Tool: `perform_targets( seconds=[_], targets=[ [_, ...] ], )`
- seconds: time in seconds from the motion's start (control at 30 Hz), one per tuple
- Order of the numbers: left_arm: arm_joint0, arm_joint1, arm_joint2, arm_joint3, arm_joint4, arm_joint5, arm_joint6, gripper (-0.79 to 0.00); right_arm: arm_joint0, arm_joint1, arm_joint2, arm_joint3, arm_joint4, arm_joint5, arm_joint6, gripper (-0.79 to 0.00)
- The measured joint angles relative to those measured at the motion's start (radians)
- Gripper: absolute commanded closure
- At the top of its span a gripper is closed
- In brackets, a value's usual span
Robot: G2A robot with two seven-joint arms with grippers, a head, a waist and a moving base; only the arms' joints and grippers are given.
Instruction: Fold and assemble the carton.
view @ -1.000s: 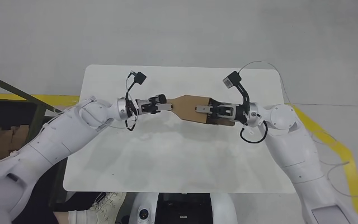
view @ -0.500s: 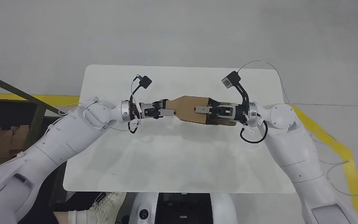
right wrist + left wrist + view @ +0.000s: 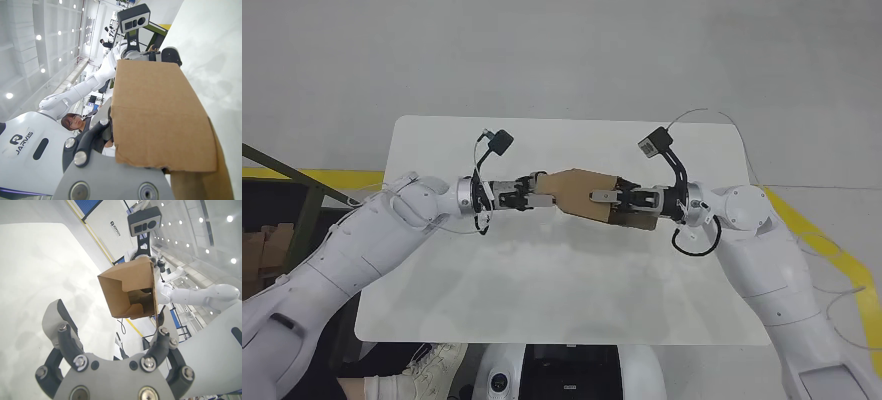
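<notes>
The brown carton (image 3: 587, 192) hangs above the middle of the white table (image 3: 542, 290), between my two arms. My right gripper (image 3: 627, 199) is shut on its right end; one finger (image 3: 105, 111) presses against the cardboard wall (image 3: 160, 117). My left gripper (image 3: 538, 192) is at the carton's left end, open. In the left wrist view the carton (image 3: 117, 294) is an opened tube seen end-on, with inner flaps showing. Its long side edge rests against one fingertip (image 3: 162, 315), and the other finger (image 3: 62, 317) stands well clear of it.
The table's near half (image 3: 562, 300) is bare under the arms. Yellow floor lines run past the table's left (image 3: 302, 175) and right (image 3: 812, 240) sides. A dark rack with cardboard (image 3: 267, 240) stands off the left edge.
My left gripper has advanced to the right against the carton's left end. The carton's pointed flat tip has spread into a blunter, opened shape. The right arm has barely moved.
</notes>
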Motion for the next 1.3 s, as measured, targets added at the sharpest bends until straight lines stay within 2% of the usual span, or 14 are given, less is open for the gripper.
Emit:
perform_targets(
  seconds=[0.13, 0.3, 0.73, 1.03, 1.3],
  targets=[
    [0.038, 0.008, -0.025, -0.004, 0.02, -0.018, -0.02, -0.785, -0.004, 0.001, 0.008, 0.003, 0.017, 0.006, -0.008, 0.0],
    [0.064, 0.01, -0.047, -0.012, 0.028, 0.01, -0.029, -0.785, -0.007, 0.002, 0.011, 0.001, 0.032, 0.01, -0.008, 0.0],
    [0.048, -0.039, -0.053, -0.025, 0.017, 0.139, -0.043, -0.785, -0.005, 0.001, 0.001, -0.011, 0.031, 0.008, 0.004, 0.0],
    [0.039, -0.071, -0.056, -0.02, 0.031, 0.148, -0.07, -0.785, -0.007, 0.002, 0.0, -0.013, 0.036, 0.003, 0.009, 0.0],
    [0.053, -0.082, -0.087, 0.013, 0.027, 0.133, -0.079, -0.785, -0.007, 0.003, 0.003, -0.009, 0.042, 0.0, 0.009, 0.0]
  ],
)
